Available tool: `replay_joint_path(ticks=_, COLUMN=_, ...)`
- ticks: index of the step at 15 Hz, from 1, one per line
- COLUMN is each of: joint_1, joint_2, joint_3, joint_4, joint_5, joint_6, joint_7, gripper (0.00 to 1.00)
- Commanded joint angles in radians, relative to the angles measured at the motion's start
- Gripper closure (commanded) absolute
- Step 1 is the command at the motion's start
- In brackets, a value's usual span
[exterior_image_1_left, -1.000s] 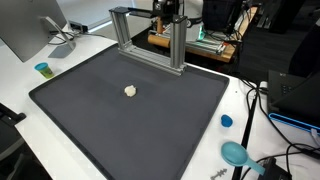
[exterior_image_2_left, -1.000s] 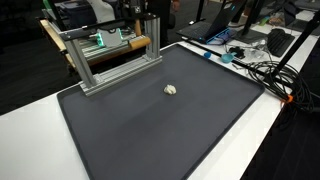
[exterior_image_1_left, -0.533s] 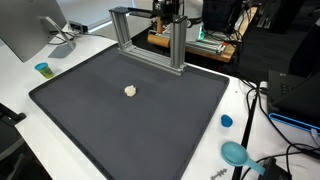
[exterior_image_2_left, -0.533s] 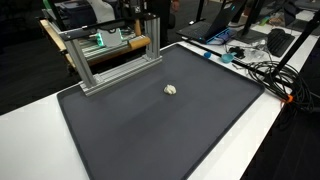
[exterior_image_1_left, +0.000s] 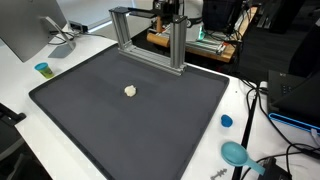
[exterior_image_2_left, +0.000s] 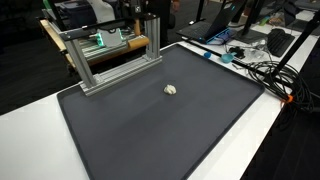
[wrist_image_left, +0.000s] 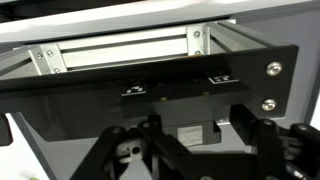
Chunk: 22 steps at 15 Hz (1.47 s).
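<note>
One tool (wrist_image_left: 195, 150) shows at the bottom of the wrist view. Its dark fingers (wrist_image_left: 128, 152) are spread wide apart, released, with a dark block between them. Straight ahead of it and close by is the aluminium frame (wrist_image_left: 120, 45), whose pale rails run across the view behind a black plate (wrist_image_left: 170, 85).

In an exterior view the tool hangs high at the far edge of the scene, just behind the frame (exterior_image_1_left: 180, 45) and above its top beam. The frame stands upright along the far edge of a dark mat (exterior_image_1_left: 120, 130), which covers most of the white surface (exterior_image_1_left: 80, 45).

Well apart from the tool, a small pale lump (exterior_image_1_left: 130, 90) lies alone on the mat, in front of the frame; it shows in both exterior views (exterior_image_2_left: 171, 89). A small teal cup (exterior_image_1_left: 42, 69) stands on the surface beside the mat.
</note>
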Motion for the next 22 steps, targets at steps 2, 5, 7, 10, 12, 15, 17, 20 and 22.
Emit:
replay_joint_path(ticks=2, joint_1=-0.015, joint_2=0.000, joint_3=-0.039, joint_4=0.005, joint_5=0.001, joint_6=-0.039, joint_7=-0.021, gripper=0.64)
replay_joint_path(ticks=5, joint_1=-0.012, joint_2=0.013, joint_3=-0.062, joint_4=0.013, joint_5=0.015, joint_6=-0.041, joint_7=-0.043, gripper=0.70)
replay_joint_path(ticks=7, joint_1=-0.002, joint_2=0.021, joint_3=-0.079, joint_4=0.019, joint_5=0.032, joint_6=-0.038, joint_7=-0.063, gripper=0.70)
replay_joint_path(ticks=10, joint_1=0.004, joint_2=0.024, joint_3=-0.090, joint_4=0.028, joint_5=0.012, joint_6=-0.052, joint_7=-0.119, gripper=0.24)
replay_joint_path(ticks=12, joint_1=-0.005, joint_2=0.021, joint_3=-0.085, joint_4=0.022, joint_5=-0.011, joint_6=-0.057, joint_7=-0.134, gripper=0.59)
replay_joint_path(ticks=15, joint_1=-0.008, joint_2=0.019, joint_3=-0.067, joint_4=0.015, joint_5=-0.030, joint_6=-0.046, joint_7=-0.127, gripper=0.71)
replay_joint_path(ticks=17, joint_1=-0.017, joint_2=0.019, joint_3=-0.056, joint_4=0.010, joint_5=-0.043, joint_6=-0.039, joint_7=-0.109, gripper=0.71)
replay_joint_path(ticks=20, joint_1=-0.007, joint_2=0.027, joint_3=-0.069, joint_4=0.017, joint_5=-0.024, joint_6=-0.053, joint_7=-0.121, gripper=0.71)
replay_joint_path(ticks=22, joint_1=0.015, joint_2=0.021, joint_3=-0.094, joint_4=0.013, joint_5=-0.011, joint_6=-0.055, joint_7=-0.185, gripper=0.22)
